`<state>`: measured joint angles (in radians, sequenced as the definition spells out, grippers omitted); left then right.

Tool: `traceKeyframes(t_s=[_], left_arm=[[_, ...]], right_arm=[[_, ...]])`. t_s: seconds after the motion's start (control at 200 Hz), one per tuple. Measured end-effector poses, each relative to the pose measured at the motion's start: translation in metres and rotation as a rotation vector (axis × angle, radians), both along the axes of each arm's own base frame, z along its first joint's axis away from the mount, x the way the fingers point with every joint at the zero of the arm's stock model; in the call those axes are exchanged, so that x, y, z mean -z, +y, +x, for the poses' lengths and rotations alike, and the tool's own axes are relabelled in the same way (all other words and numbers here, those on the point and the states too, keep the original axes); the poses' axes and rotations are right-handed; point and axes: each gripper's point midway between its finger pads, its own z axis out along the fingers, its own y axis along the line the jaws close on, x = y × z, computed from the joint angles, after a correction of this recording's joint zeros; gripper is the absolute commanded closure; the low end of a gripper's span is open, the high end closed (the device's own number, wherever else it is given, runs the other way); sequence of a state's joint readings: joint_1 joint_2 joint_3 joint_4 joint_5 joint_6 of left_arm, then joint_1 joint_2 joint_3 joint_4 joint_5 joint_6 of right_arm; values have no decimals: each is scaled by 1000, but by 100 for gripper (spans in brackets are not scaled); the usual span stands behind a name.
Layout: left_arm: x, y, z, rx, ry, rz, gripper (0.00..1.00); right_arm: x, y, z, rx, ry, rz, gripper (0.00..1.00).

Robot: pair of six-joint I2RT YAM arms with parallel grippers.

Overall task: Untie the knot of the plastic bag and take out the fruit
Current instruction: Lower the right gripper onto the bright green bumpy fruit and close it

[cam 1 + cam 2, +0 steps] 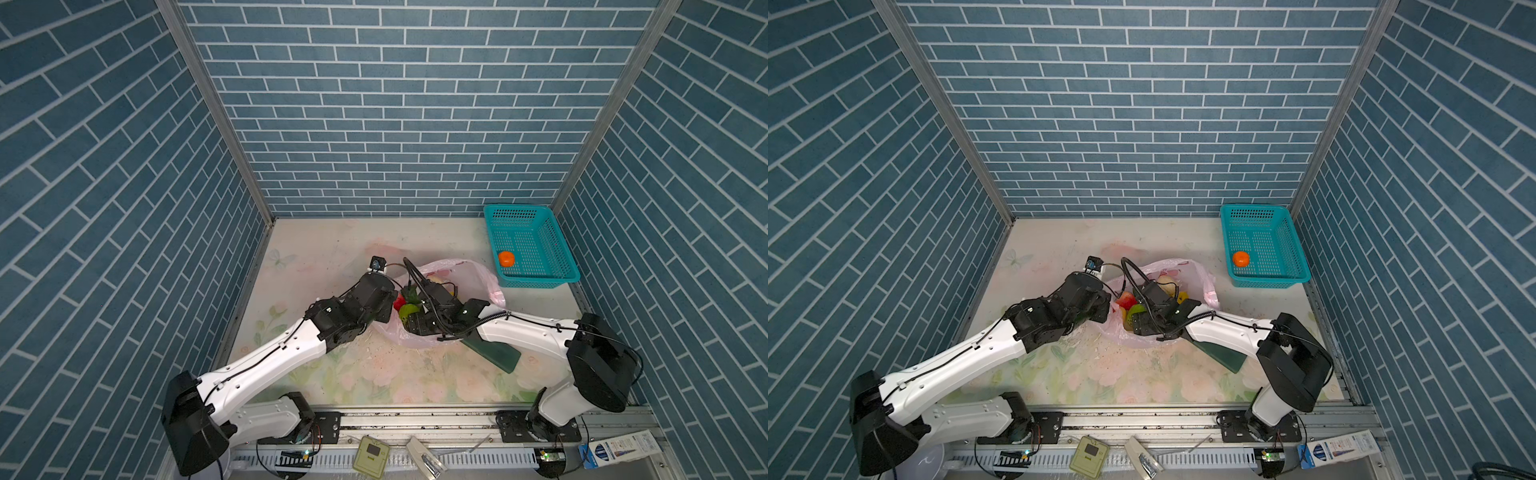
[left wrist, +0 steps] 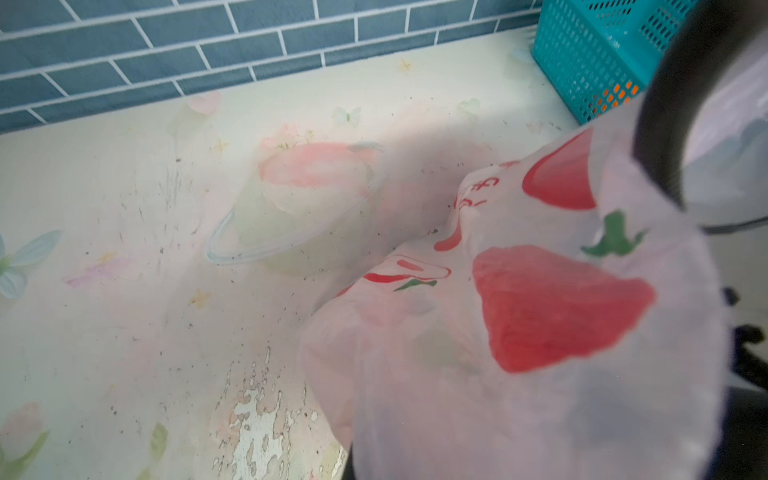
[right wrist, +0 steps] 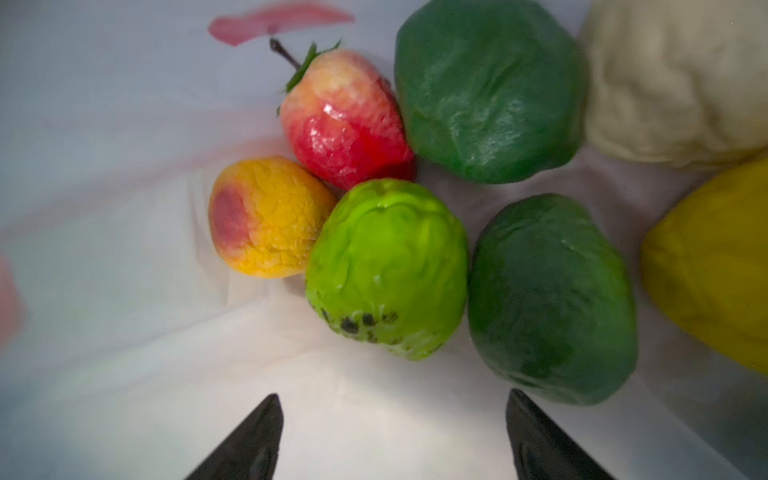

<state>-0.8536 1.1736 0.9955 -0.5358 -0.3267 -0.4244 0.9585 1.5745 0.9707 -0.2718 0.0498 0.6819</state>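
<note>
The pink plastic bag (image 1: 478, 274) lies mid-table with its mouth open; the knot is out of view. My left gripper (image 1: 388, 309) is at the bag's left rim, shut on the plastic bag (image 2: 519, 395), whose plastic hides the fingers in the left wrist view. My right gripper (image 3: 394, 395) is inside the bag, open and empty, just short of the fruit. Before it lie a bright green fruit (image 3: 388, 266), a dark green one (image 3: 548, 299), a peach-coloured one (image 3: 266, 216) and a red one (image 3: 345, 120). A second dark green, a cream-white and a yellow fruit lie beyond.
A teal basket (image 1: 540, 280) stands at the back right with an orange fruit (image 1: 506, 259) in it. A flat dark green block (image 1: 494, 353) lies under the right forearm. Blue brick walls close in three sides.
</note>
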Motion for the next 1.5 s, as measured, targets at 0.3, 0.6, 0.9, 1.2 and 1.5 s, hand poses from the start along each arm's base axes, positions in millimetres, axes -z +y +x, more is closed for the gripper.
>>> traceKeyframes(t_s=[0.3, 0.6, 0.9, 1.2, 1.5], left_arm=[[13, -11, -8, 38, 36, -8, 100], [-4, -19, -1, 39, -25, -79, 100], [33, -21, -14, 83, 46, -70, 100], [42, -15, -23, 99, 64, -54, 100], [21, -20, -14, 96, 10, -72, 100]], right_arm=[[-8, -19, 26, 180, -71, -6, 10], [28, -40, -2, 226, 22, -36, 11], [30, -40, -5, 255, 38, -27, 8], [11, -8, 34, 331, 27, 99, 9], [6, 16, 38, 307, 53, 201, 4]])
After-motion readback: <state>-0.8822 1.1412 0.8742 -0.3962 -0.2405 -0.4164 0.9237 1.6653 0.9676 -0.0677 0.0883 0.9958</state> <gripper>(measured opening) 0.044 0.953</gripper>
